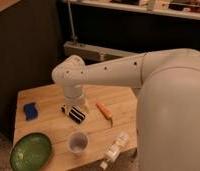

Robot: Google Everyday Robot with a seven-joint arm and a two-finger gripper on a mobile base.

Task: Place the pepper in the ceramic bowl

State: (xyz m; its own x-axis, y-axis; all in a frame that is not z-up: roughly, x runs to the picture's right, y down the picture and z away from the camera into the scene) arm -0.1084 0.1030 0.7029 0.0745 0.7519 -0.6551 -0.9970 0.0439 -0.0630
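Note:
The pepper (pixel 104 111), small, slender and orange-red, lies flat on the wooden table (pixel 48 125), right of centre. The ceramic bowl (pixel 31 151), a shallow glossy dark green dish, sits at the table's front left corner and holds nothing. My gripper (pixel 73 106) hangs down from the white wrist over the middle of the table, just left of the pepper and apart from it. The wrist housing hides most of it. The bowl lies well to the front left of the gripper.
A black-and-white striped bar (pixel 77 114) lies right under the gripper. A small translucent white cup (pixel 78 142) stands between pepper and bowl. A blue sponge (pixel 29 110) is at the left. A white bottle (pixel 115 147) lies at the front edge.

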